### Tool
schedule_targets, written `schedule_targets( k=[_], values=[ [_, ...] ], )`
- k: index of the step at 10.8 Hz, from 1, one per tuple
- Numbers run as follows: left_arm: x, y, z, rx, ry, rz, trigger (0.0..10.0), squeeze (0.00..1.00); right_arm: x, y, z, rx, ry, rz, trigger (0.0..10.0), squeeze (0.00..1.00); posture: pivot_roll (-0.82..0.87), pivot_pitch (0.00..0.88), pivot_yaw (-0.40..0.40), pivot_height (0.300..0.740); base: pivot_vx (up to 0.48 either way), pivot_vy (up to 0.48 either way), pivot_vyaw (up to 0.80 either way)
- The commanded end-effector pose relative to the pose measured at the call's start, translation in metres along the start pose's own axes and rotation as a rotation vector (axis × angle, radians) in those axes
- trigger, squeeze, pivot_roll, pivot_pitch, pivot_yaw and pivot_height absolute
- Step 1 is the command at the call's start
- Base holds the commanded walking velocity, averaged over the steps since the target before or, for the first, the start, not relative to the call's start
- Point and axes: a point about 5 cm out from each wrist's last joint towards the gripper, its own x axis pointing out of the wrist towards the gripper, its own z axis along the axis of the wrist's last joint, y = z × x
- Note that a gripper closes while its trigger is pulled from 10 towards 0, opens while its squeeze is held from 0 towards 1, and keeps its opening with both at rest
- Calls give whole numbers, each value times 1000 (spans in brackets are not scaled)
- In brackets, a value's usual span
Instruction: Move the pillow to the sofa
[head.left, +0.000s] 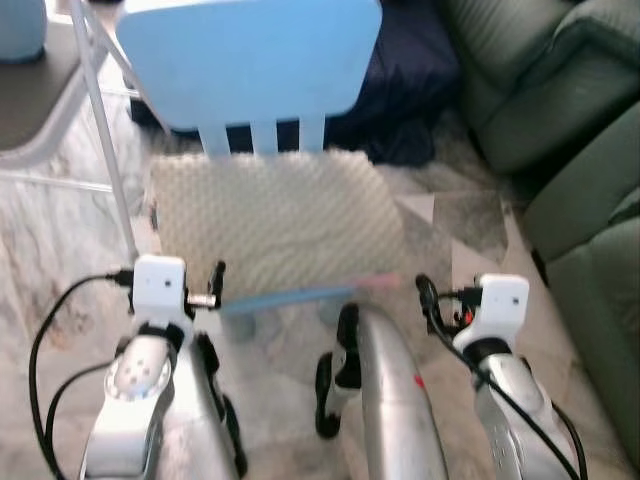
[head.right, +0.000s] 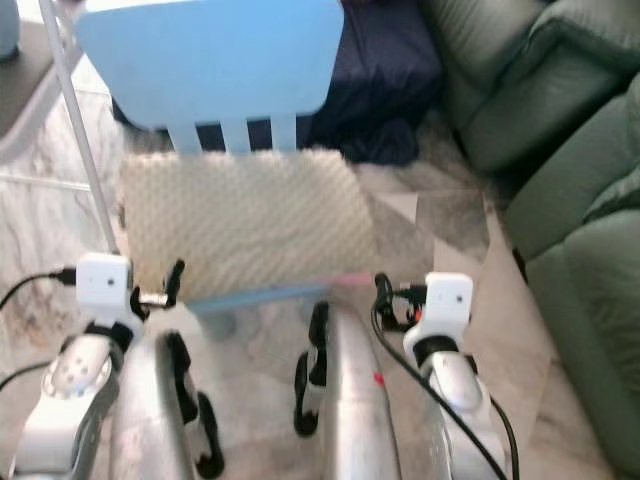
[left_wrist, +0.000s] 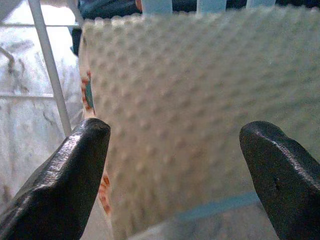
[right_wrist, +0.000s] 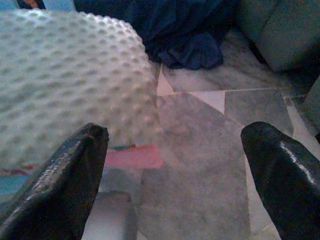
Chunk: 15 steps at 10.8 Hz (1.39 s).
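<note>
1. My left gripper (left_wrist: 175, 165) is spread wide, holding nothing, facing the cream dimpled pillow (head.left: 275, 215) on the light-blue chair (head.left: 250, 60).
2. My right gripper (right_wrist: 175, 170) gapes empty past the pillow's rounded corner, over marble floor (right_wrist: 200, 190).
3. From my head, the green sofa (head.left: 570, 120) sits right; crumpled navy cloth (right_wrist: 175, 35) lies between.

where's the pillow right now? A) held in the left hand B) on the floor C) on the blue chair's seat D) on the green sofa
C: the bumpy cream pillow lies on the seat of the blue chair, with both hands open short of it and the green sofa off to the right.
</note>
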Motion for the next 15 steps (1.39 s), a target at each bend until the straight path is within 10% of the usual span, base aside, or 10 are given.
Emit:
schedule_targets(
  k=[1, 3, 4, 5, 8, 9, 15],
  values=[
    [-3, 3, -4, -16, 25, 24, 10000, 0, -5, -6, -3, 3, 22, -22, 10000, 0, -33, 341, -89, 495, 0, 0, 0],
    [1, 6, -3, -22, 25, 39, 10000, 0, -1, -3, 2, 4, 15, -6, 10000, 0, -32, 340, -93, 470, 0, 0, 0],
    [5, 10, 0, -45, 18, 59, 10000, 714, 7, 2, 9, 20, -9, 31, 10000, 0, -32, 340, -95, 465, 0, 0, 0],
    [8, 17, 2, -70, 7, 92, 10000, 1000, 17, 8, 18, 4, -53, 98, 10000, 1000, -31, 341, -101, 465, 0, 0, 0],
    [17, 29, 0, -53, 11, 143, 10000, 1000, 37, 17, 25, -26, -75, 128, 10000, 984, -26, 348, -111, 465, 0, 0, 0],
    [26, 29, 3, -64, 9, 148, 10000, 0, 48, 28, 28, -43, -67, 178, 10000, 0, -31, 359, -109, 465, 0, 0, 0],
    [74, 10, 27, -110, -17, 106, 10000, 0, 121, 49, 45, -7, -33, 244, 10000, 0, -22, 474, -107, 465, 0, 0, 0]
  ],
)
